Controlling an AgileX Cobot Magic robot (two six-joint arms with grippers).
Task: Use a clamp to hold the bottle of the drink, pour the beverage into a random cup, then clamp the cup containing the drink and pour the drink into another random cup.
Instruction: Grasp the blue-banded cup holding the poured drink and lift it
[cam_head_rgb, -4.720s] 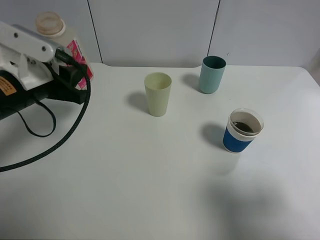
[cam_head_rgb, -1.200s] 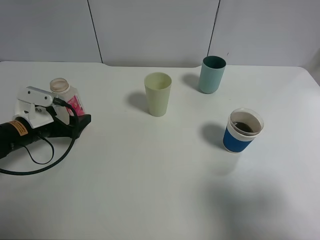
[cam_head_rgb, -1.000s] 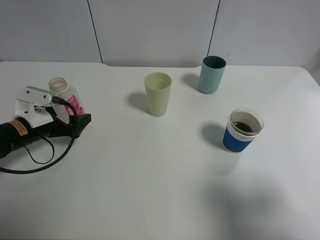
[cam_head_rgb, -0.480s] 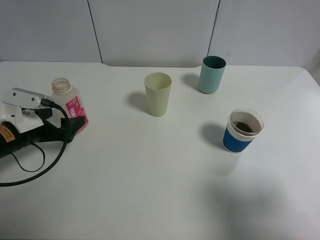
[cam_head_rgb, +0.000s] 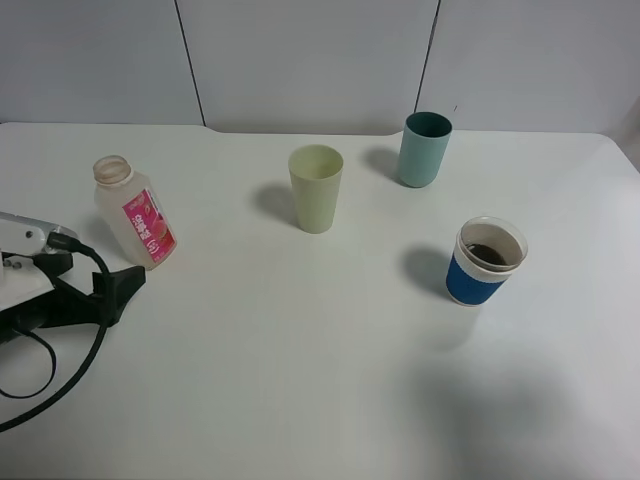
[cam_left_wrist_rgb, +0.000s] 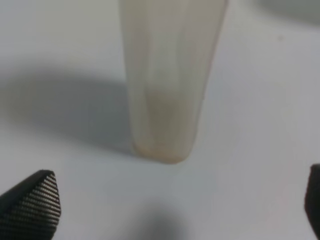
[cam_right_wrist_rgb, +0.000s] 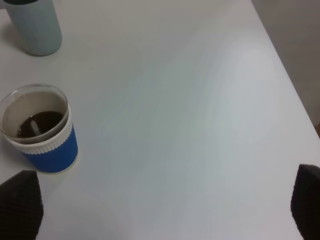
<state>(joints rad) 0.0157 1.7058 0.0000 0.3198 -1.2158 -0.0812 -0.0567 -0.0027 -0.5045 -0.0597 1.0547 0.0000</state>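
Observation:
The bottle (cam_head_rgb: 133, 212) with its pink label stands upright on the left of the table, uncapped, with no dark liquid showing in it. My left gripper (cam_head_rgb: 112, 288) sits just in front of it, apart from it. In the left wrist view the bottle's base (cam_left_wrist_rgb: 167, 100) stands beyond the left gripper (cam_left_wrist_rgb: 172, 210), whose jaws are open and empty. The blue-banded cup (cam_head_rgb: 485, 262) holds the dark beverage (cam_head_rgb: 489, 254) at the right. The teal cup (cam_head_rgb: 425, 148) stands behind it. In the right wrist view the right gripper (cam_right_wrist_rgb: 162, 205) is open, short of the blue-banded cup (cam_right_wrist_rgb: 42, 132) and teal cup (cam_right_wrist_rgb: 32, 25).
A pale yellow-green cup (cam_head_rgb: 316, 187) stands in the middle at the back. A black cable (cam_head_rgb: 60, 370) loops from my left arm over the table's front left. The table's right edge (cam_right_wrist_rgb: 287, 95) runs close to the right gripper.
The left gripper has let go of the bottle and drawn back toward the front left. The bottle now stands free and upright. The cups have not moved.

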